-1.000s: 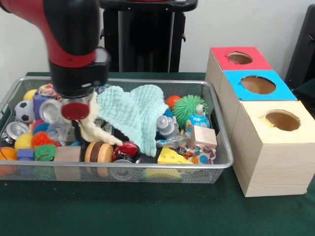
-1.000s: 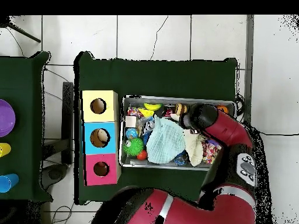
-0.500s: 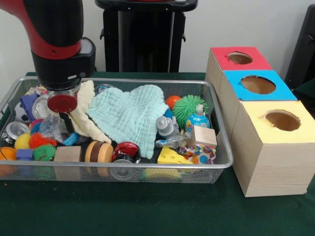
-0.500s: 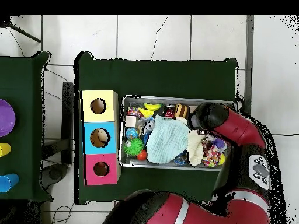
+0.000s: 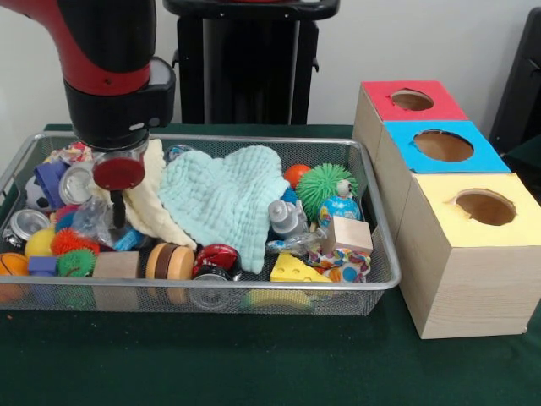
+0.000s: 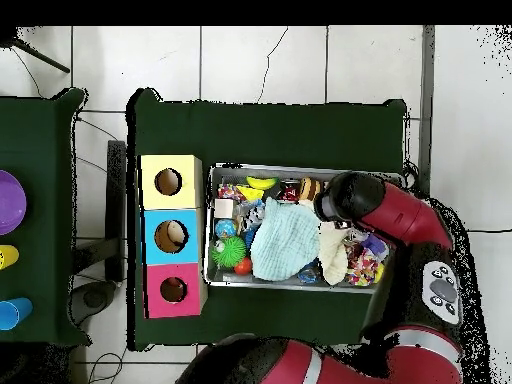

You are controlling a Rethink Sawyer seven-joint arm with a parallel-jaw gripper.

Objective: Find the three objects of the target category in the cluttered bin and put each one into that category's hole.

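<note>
Three holed boxes [image 5: 439, 144] sit far right of frame while our gripper [image 5: 117, 207] hangs at the wire bin's [image 5: 385, 254] left end over the cream cloth [image 5: 150, 207]; finger state unclear, target category unknown.

The arm's end [image 5: 118, 169] has a glossy red and black plastic shell. Just beside it lie a pale mint cloth [image 5: 221, 199] with a crinkled weave and a cream fleecy cloth [image 5: 150, 207]. The bin [image 5: 376, 254] around them is bright wire mesh. Near the arm's end sit shiny metal cans [image 5: 24, 224]; well apart stand matt raw-wood boxes [image 5: 461, 279] with paper-like coloured tops.
</note>
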